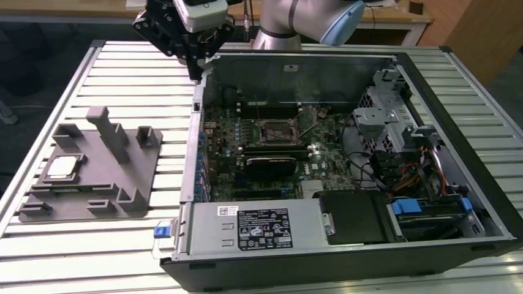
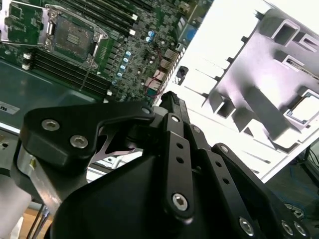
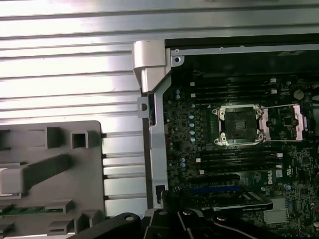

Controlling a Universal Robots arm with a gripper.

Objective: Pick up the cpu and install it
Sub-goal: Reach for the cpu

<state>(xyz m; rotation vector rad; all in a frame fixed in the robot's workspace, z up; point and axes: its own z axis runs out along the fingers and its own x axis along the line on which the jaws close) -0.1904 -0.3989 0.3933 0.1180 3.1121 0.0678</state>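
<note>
End effector: seen in the exterior view (image 1: 196, 75) raised above the rear corner of the computer case (image 1: 327, 269), on the exterior view's left; its fingers are drawn together with nothing between them, as also seen in the second wrist view (image 2: 170, 97)
Cpu: one, laid flat in a recess of the grey tray (image 1: 122, 184) on the exterior view's left (image 1: 63, 168), well apart from the end effector; it is also seen in the second wrist view (image 2: 305, 108)
Tray: one, set on the slatted metal surface (image 1: 122, 79) just beside the case, with upright posts rising near the cpu
Socket: one, on the motherboard (image 1: 237, 153) inside the case (image 1: 274, 130); its cover plate is swung open in the first wrist view (image 3: 239, 124)
In the way: the case's side wall (image 1: 196, 153) is placed between tray and socket
Other things: one labelled power supply (image 1: 253, 226) and a bundle of cables (image 1: 408, 171) are housed in the case
</note>
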